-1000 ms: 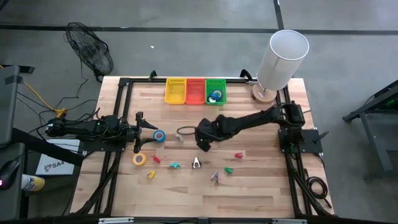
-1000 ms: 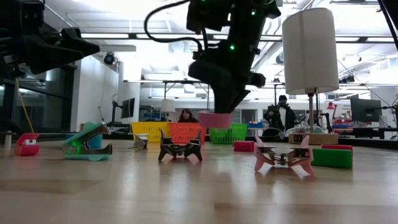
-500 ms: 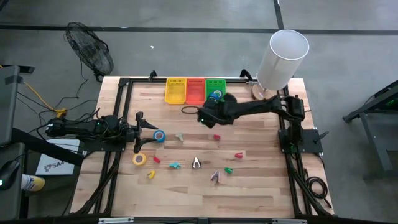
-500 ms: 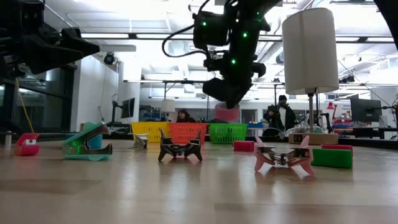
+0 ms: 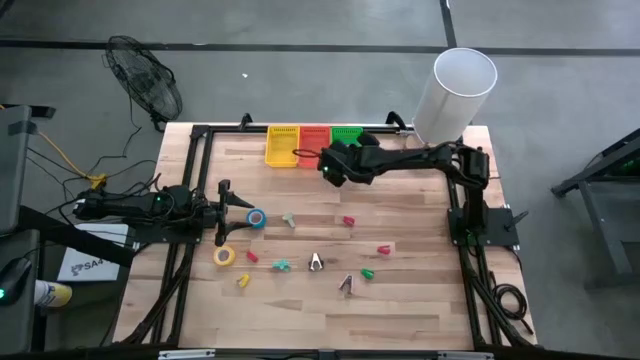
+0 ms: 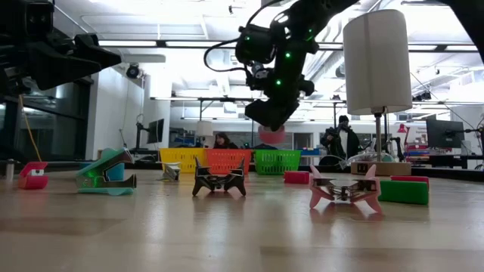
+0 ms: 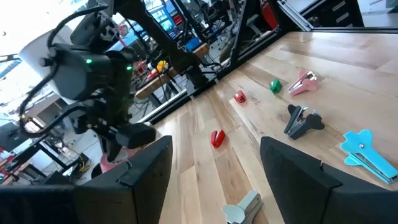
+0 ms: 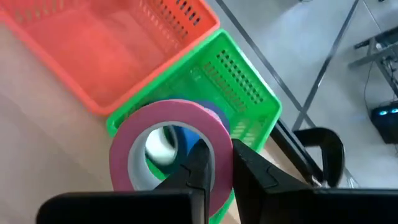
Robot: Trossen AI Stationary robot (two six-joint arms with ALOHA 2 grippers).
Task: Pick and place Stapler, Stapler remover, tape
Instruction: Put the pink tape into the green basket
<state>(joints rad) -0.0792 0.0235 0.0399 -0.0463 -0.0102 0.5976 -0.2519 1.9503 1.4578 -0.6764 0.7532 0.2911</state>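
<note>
Moved: right end effector (image 8: 214, 163) now hovering over green bin (image 8: 245, 93)
Grip: pinching pink tape (image 8: 171, 146), awaiting drop
Left end effector (image 5: 228, 211): idling open beside blue tape (image 5: 256, 219)

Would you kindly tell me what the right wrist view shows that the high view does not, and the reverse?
Only the right wrist view shows the right pincer shut on the pink tape roll, with blue tape inside the green basket. Only the high view shows the left pincer waiting open by the blue roll and yellow roll, with the yellow basket. Both show the red basket and green basket.
</note>
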